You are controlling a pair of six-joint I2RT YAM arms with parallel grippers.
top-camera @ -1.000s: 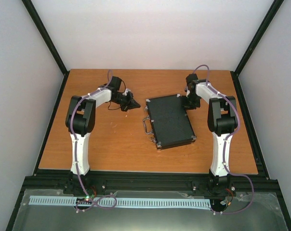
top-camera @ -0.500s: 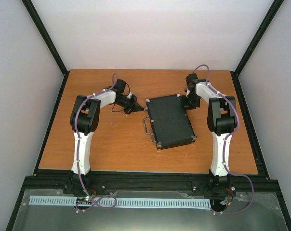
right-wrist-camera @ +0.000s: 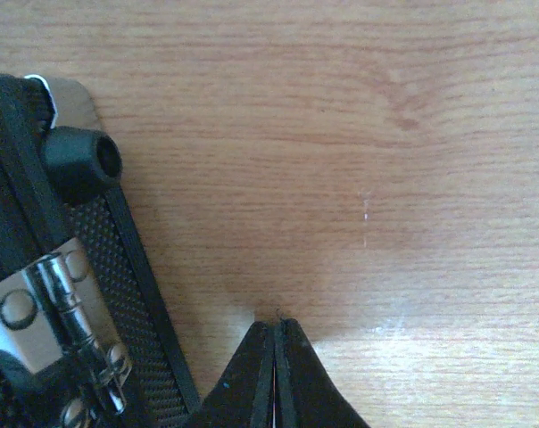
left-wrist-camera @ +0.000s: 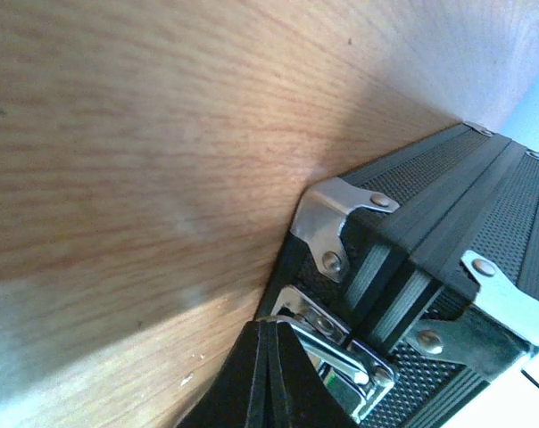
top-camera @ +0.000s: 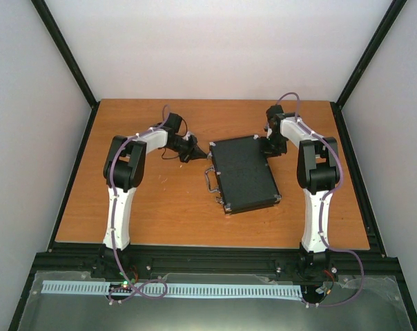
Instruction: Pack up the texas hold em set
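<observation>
The left gripper (top-camera: 193, 149) had edged right over the last second, its elbow swinging in with it, so that its tips came up against the far left corner of the case (top-camera: 244, 174). Before, it hung a little further off, over bare table (top-camera: 153, 207). The right gripper (top-camera: 266, 146) had not moved, and neither had the case.

The case lay flat and shut near the middle of the table, handle (top-camera: 211, 179) toward the left arm. No chips, dice or cards showed outside it, so the packing looked all but done. What was probably left was fastening it.

In the left wrist view the jaws were pressed together, holding nothing, their tips right at a chrome latch (left-wrist-camera: 334, 343) — whether that latch was snapped down I could not tell. The right jaws were likewise closed and empty, resting just beside the hinge (right-wrist-camera: 60, 325) side, as if bracing the case against a push from the left.
</observation>
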